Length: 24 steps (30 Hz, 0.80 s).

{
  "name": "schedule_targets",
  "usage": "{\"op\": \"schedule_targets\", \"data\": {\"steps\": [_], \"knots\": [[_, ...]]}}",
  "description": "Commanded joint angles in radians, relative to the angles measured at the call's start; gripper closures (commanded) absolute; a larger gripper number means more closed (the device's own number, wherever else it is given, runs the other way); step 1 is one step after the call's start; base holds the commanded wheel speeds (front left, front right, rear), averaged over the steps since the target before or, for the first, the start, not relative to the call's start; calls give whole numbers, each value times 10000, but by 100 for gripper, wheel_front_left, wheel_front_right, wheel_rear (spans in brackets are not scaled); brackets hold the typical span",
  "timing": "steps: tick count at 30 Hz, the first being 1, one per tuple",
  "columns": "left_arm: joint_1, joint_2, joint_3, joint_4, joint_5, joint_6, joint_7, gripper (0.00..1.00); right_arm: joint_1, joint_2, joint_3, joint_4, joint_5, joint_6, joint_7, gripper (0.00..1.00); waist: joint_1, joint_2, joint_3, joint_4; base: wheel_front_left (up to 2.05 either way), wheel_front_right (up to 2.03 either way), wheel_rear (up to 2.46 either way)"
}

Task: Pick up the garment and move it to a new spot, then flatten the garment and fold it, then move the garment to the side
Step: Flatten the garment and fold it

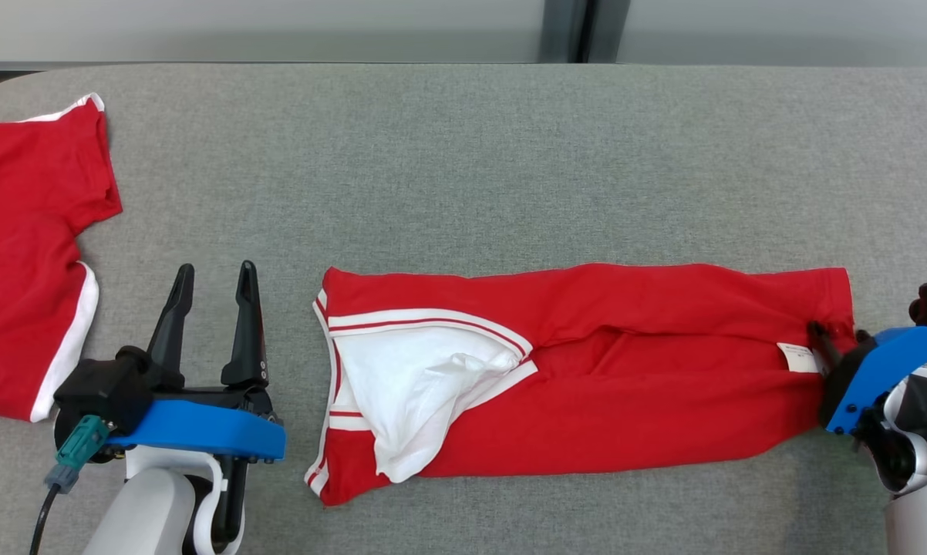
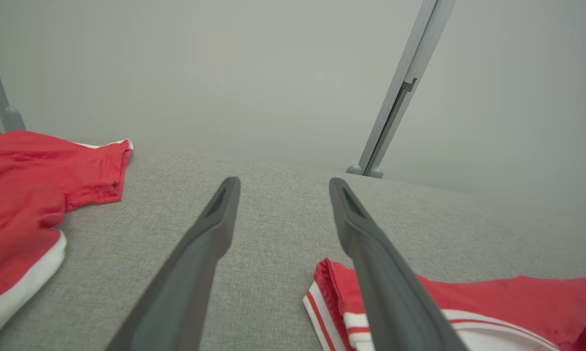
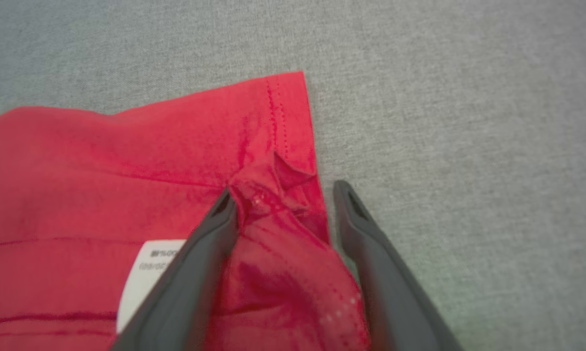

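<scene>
Two finger pairs spread: left fingers (image 2: 200,253) off the garment (image 1: 625,385), right fingers (image 3: 200,273), half hidden, straddling its hem.

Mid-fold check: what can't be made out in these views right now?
- Care label print: blurred, and a finger of the right gripper covers part, right wrist view.
- Second red garment: cut by the left edge, head view.
- Folded garment hem under the right gripper: hidden by its blue mount, head view.
</scene>
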State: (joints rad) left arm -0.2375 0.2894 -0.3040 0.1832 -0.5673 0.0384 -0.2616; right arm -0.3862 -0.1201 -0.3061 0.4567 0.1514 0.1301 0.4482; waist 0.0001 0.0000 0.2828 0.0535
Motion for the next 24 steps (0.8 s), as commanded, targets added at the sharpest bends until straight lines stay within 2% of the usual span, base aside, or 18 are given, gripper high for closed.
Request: {"op": "schedule_targets", "data": {"steps": [1, 9, 16, 18, 24], "knots": [[12, 2, 30, 20, 69, -8, -46, 0, 214, 92, 297, 130, 116, 13, 216, 100, -1, 0, -15, -48, 0, 0, 0], [157, 34, 41, 78, -11, 45, -46, 0, 224, -452, 505, -669, 439, 8, 88, 100, -1, 0, -219, -269, 0, 0, 0], [284, 39, 91, 10, 26, 50, -46, 0, 556, -1108, -77, -1587, 103, 8, 339, 100, -1, 0, -501, -363, 0, 0, 0], [330, 32, 118, 63, -7, 94, -46, 0, 841, -1397, -475, -2178, -186, 8, 578, 100, -1, 0, -692, -390, 0, 0, 0], [509, 83, 152, 103, 26, 173, -46, 0, 1248, -1488, -873, -3320, -440, 8, 1195, 100, -1, 0, -966, -483, 0, 0, 0]]}}
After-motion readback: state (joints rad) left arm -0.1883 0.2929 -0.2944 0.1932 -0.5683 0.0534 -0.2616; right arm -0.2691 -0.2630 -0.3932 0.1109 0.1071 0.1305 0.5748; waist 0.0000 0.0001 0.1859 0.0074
